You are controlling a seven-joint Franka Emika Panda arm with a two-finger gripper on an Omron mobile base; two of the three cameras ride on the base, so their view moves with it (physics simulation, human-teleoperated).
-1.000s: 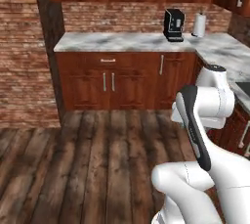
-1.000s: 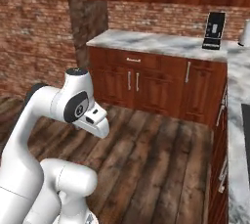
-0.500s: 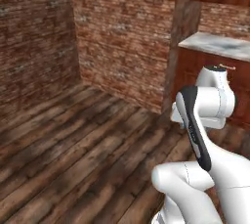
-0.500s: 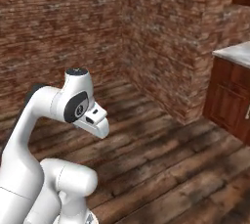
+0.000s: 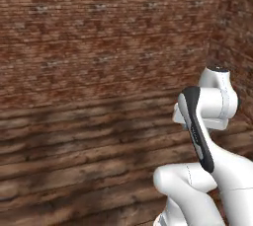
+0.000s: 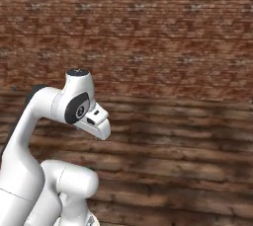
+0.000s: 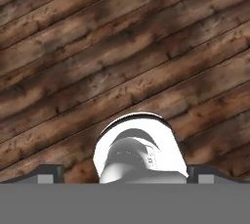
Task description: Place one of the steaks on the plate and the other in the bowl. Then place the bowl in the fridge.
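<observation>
Arm (image 5: 207,116) folded up over wood floor (image 5: 74,161), facing brick wall (image 6: 148,32). Gripper (image 7: 126,175) aimed down at floor planks, jaws spread wide, nothing between them. Can't tell where steaks, plate, bowl, fridge are.

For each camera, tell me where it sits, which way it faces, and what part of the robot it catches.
Left base view: behind the arm to its left, facing a brick wall and plank floor; the arm rises at lower right.
Right base view: behind the arm to its right, facing the same wall and floor; the arm rises at lower left.
Hand view: on the hand, looking down at the floor; the open gripper has its finger tips at the bottom.
Both base views share the wall, floor and arm.
</observation>
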